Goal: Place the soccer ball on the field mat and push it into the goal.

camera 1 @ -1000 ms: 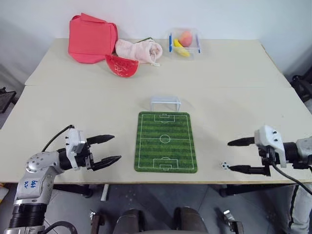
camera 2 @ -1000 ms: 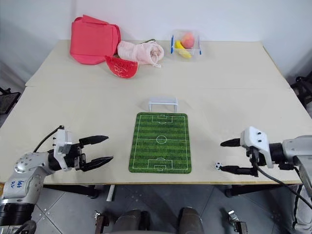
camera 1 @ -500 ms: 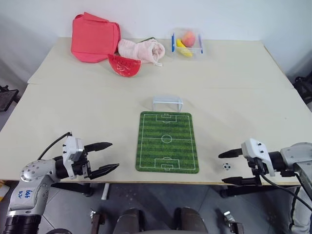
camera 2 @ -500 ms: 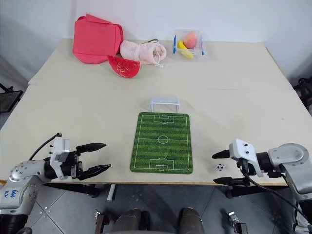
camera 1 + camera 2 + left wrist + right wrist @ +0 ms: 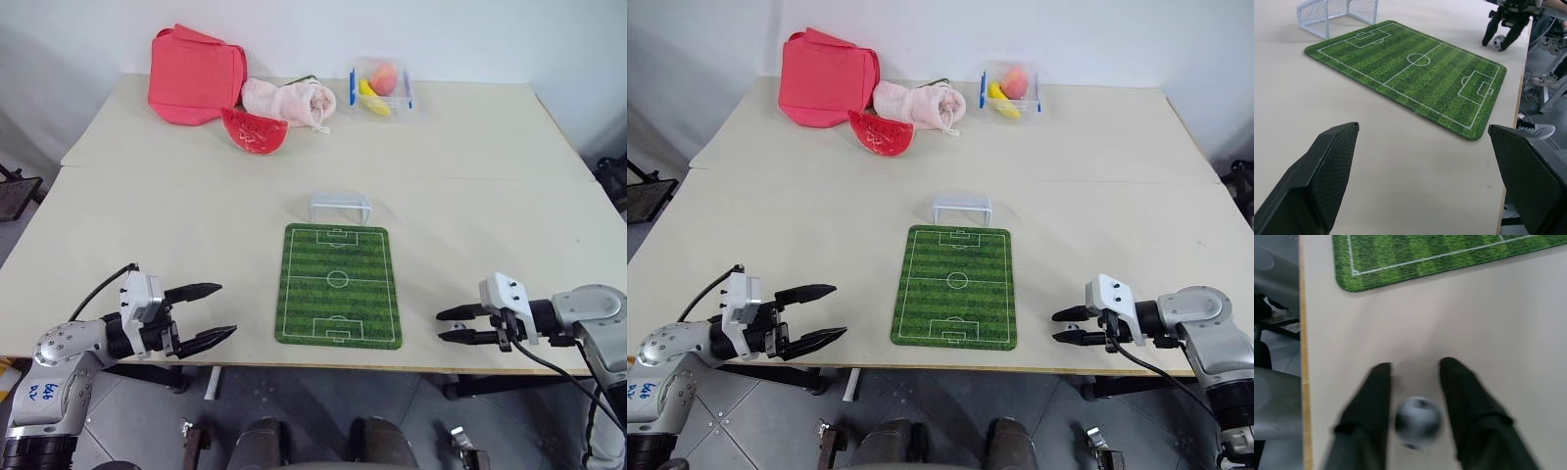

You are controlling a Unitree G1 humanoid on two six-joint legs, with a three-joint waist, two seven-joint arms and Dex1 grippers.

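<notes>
The ball sits on the surface right of the mat, between the right gripper jaws, contact unclear, while the left gripper jaws stand apart.

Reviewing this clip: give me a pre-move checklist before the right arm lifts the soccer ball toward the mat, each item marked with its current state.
1. Soccer ball sits between the fingers of the right gripper: ok.
2. Fingers actually clamped on the ball: cannot tell, small gaps show in the right wrist view.
3. Field mat lies flat and bare for the drop: ok.
4. Goal stands upright at the mat's far end: ok.
5. Left gripper open, well off the mat: ok.
6. Ball lies near the table front edge, could roll off: not ok.
</notes>
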